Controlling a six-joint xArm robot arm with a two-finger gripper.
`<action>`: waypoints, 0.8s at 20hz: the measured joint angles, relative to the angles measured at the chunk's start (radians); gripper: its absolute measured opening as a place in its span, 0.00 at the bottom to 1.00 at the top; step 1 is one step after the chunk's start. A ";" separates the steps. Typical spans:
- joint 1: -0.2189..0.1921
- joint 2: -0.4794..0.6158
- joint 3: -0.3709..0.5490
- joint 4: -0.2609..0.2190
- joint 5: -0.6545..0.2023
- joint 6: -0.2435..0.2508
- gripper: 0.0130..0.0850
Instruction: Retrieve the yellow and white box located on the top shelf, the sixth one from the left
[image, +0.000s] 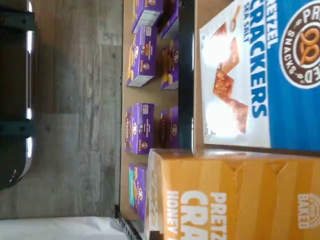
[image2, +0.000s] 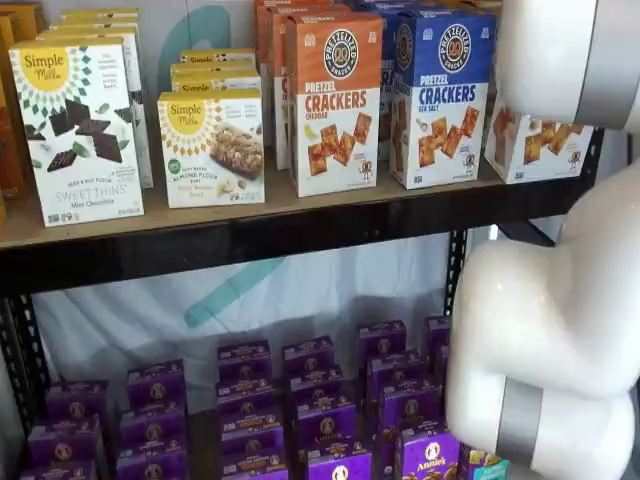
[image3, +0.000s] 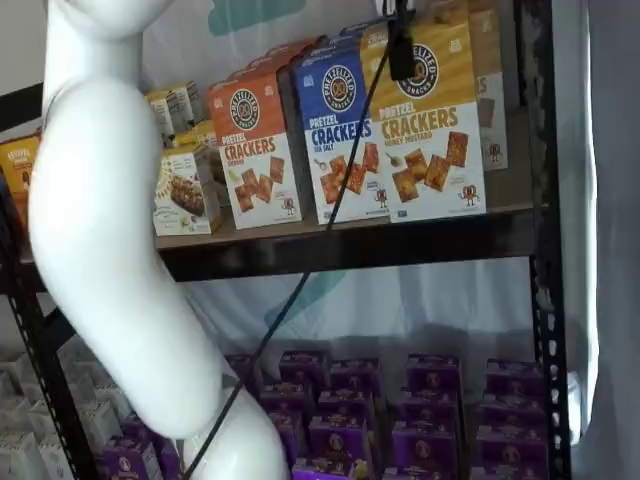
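- Wrist view gave you the closest look: the yellow and white box (image: 235, 197) filled the near part of the picture, its yellow upper panel towards the lens, with the blue-topped cracker box (image: 265, 70) just beside it.
- You had the white arm (image3: 110, 250) between camera and shelves, and in a shelf view the gripper (image3: 400, 65) hung from the upper edge as one dark shape right in front of the box's yellow half. No gap and no clamp showed, so I could not tell the claw's state.
- Your target stood upright at the front of the top shelf (image3: 350, 245), at the right end of the cracker row, touching or nearly touching the blue-topped box.
- I judged it light, stiff cardboard with smooth printed faces, likely slippery and easy to dent. The broad front and back faces high up looked like the place for your fingers, with the free side giving room.
- It was closed. Contents were hidden, and only the printing suggested brittle crackers.
- More boxes stood behind it on the board.
- Farther down, purple boxes (image3: 430, 385) filled the lower shelf.
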 joint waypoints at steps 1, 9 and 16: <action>-0.005 -0.014 0.013 -0.004 0.002 -0.006 0.67; 0.003 -0.100 0.103 -0.044 0.021 -0.014 0.67; 0.062 -0.188 0.213 -0.070 0.036 0.038 0.67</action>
